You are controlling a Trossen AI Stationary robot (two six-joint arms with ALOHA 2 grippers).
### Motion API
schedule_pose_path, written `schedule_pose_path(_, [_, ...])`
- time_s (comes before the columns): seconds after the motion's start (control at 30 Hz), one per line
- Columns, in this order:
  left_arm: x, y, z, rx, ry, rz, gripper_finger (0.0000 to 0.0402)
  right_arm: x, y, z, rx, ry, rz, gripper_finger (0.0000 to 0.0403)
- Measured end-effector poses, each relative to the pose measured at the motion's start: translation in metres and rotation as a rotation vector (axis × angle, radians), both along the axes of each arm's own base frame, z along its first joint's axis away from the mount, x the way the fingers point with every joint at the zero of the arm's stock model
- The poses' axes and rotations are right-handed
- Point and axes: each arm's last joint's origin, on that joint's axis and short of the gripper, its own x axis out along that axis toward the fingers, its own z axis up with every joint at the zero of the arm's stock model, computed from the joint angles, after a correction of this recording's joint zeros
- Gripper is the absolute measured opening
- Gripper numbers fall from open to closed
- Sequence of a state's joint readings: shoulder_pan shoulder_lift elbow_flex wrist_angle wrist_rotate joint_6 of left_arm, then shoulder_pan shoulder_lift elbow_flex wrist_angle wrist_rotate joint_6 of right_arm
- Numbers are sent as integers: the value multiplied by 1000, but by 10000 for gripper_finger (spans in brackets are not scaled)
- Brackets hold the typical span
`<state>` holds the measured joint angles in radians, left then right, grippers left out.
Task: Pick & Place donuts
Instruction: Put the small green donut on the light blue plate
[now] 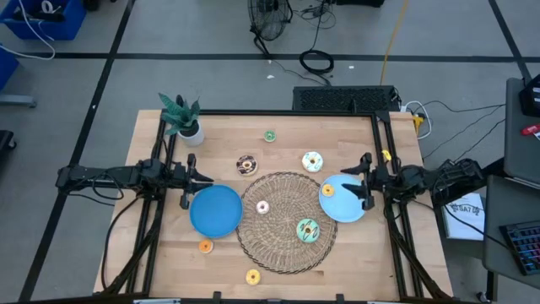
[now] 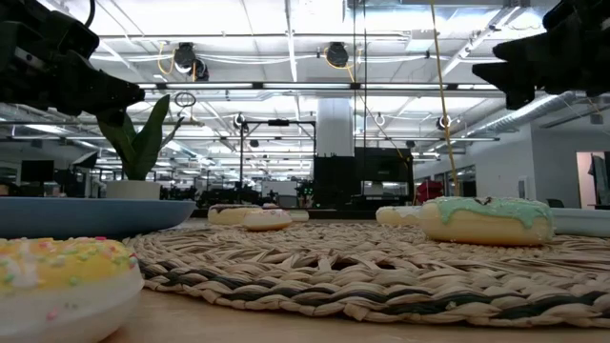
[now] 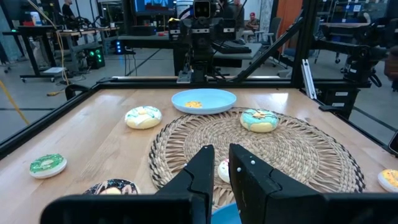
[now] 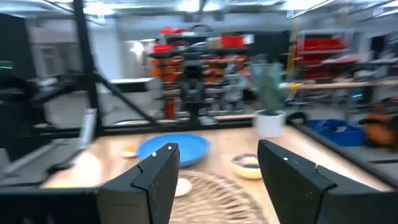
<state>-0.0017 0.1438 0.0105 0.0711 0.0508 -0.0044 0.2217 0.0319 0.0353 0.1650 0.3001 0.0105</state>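
We log the left gripper point(image 1: 187, 181) at the table's left edge, just beside the left blue plate point(image 1: 215, 211), fingers nearly together with only a thin slit between them, nothing held. The right gripper point(image 1: 364, 180) hangs over the right blue plate's point(image 1: 346, 207) far edge, fingers set well apart, nothing between them.

Donut positions from the high view:
- small yellow donut point(image 1: 328, 191) lying on the right plate
- mint-iced donut point(image 1: 308, 229) on the wicker mat point(image 1: 283, 245), right side
- small pink donut point(image 1: 262, 207) near the mat's middle
- white-iced donut point(image 1: 312, 160) on bare wood just beyond the mat's far edge
- chocolate donut point(image 1: 246, 165) also beyond the mat, further left
- green donut point(image 1: 270, 135) towards the far side
- small orange donut point(image 1: 205, 246) near the left plate
- yellow donut point(image 1: 252, 276) at the near edge

The left plate holds no donut (a potted plant point(image 1: 183, 116) stands at the far left corner).
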Motion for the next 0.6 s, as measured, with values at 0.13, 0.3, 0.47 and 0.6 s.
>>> schedule_pose_path(0.13, [0, 0, 0, 0, 0, 0, 51, 1, -2, -5, -28, 50, -30, 205])
schedule_pose_path(0.3, [0, 0, 0, 0, 0, 0, 51, 1, -1, -12, -1, 121, 23, 205])
schedule_pose_path(0.47, [0, 0, 0, 0, 0, 1, 51, 1, -1, -13, 10, 130, 22, 205])
schedule_pose_path(0.6, [0, 0, 0, 0, 0, 1, 51, 1, -1, -13, 30, 126, 23, 205])
